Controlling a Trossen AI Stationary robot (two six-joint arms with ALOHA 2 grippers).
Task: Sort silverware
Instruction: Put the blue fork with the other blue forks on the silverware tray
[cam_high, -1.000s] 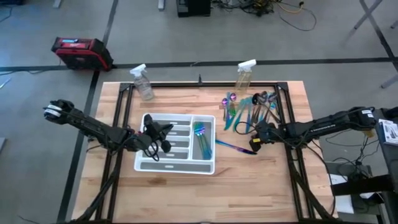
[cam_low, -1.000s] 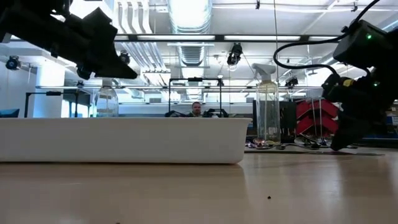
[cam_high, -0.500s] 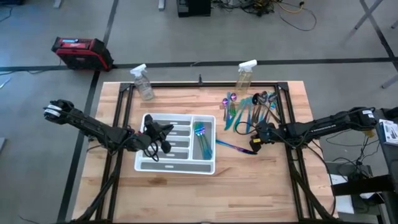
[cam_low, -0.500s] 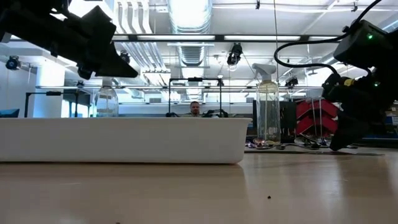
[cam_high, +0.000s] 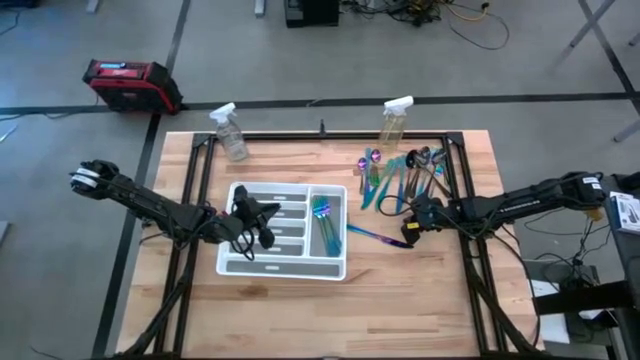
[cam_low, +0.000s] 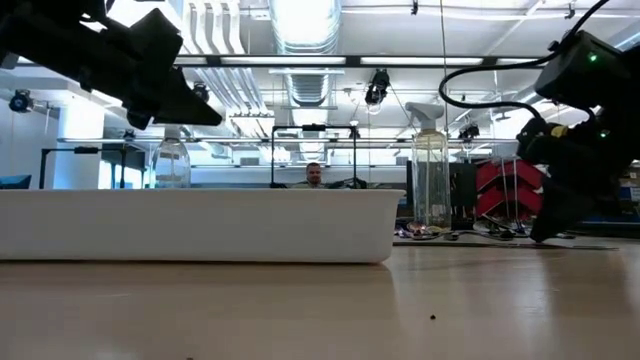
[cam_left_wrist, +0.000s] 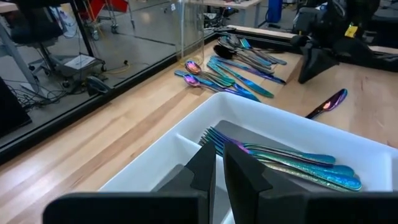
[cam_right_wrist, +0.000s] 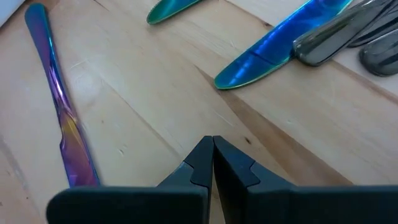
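The silverware pile (cam_high: 400, 175) lies on the wood at the far right, iridescent teal, blue and purple, with a few dark pieces. Several forks (cam_left_wrist: 280, 162) lie in the long right compartment of the white tray (cam_high: 285, 262). One purple utensil (cam_right_wrist: 59, 112) lies alone on the wood between tray and pile. My left gripper (cam_high: 262, 222) hovers over the tray's small compartments, fingers (cam_left_wrist: 239, 174) all but shut, nothing between them. My right gripper (cam_high: 408, 226) is shut, its tips (cam_right_wrist: 205, 152) low over bare wood beside the purple utensil.
Two clear spray bottles (cam_high: 230, 132) (cam_high: 394, 122) stand at the table's far edge. A black frame rail (cam_high: 462, 190) runs beside the pile. A red case (cam_high: 130, 85) sits on the floor. A person (cam_low: 315, 176) shows far behind the table. Bare wood lies near the front edge.
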